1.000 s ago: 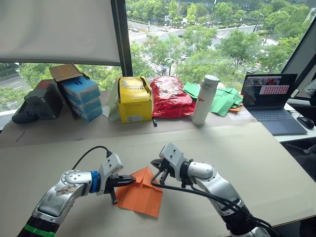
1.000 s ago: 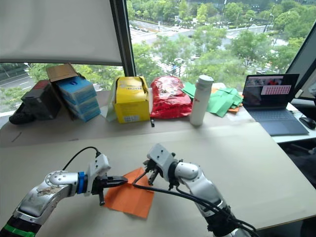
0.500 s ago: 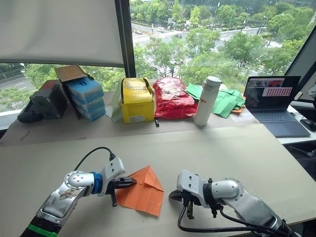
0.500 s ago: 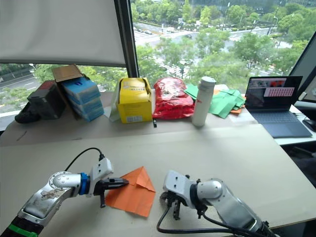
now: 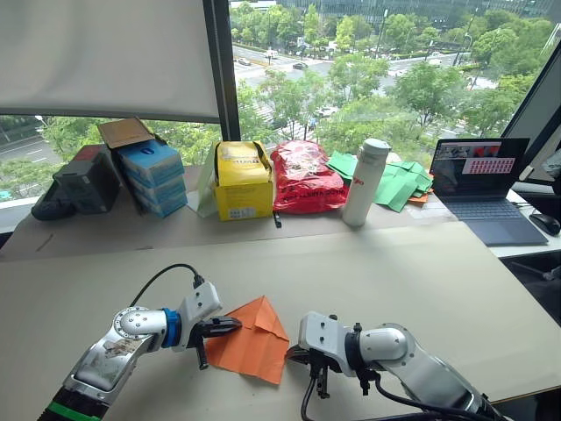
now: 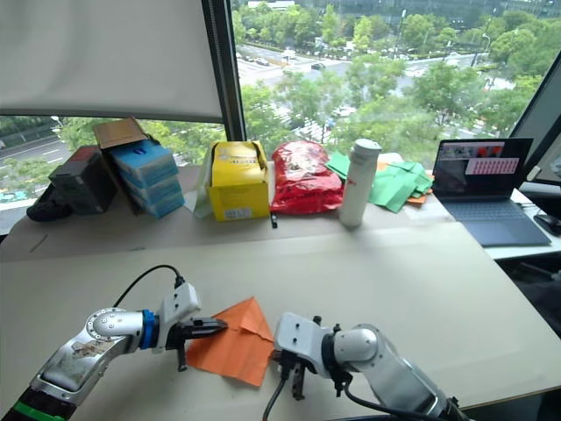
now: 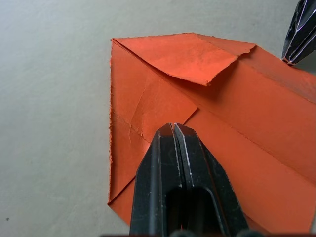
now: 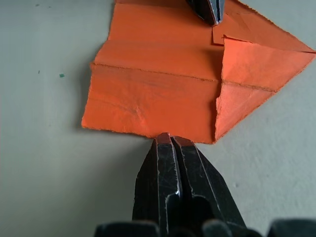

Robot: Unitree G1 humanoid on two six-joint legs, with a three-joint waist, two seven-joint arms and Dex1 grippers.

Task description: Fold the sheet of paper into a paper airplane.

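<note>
The thin bright orange sheet of paper, lying flat on the beige table, is pointed but not winged, pinned by the closed left gripper, with the closed right gripper at its edge.

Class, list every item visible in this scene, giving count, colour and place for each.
sheet of paper: one, orange, partly folded, near edge of table
boxes: stacked, blue, far left
box: one, yellow, far middle
bag: one, red, beside yellow box
bottle: one, white, upright
paper pieces: several, green, behind bottle
laptop: one, open, far right
left hand: shut, tips on paper
right hand: shut, at paper's edge
</note>
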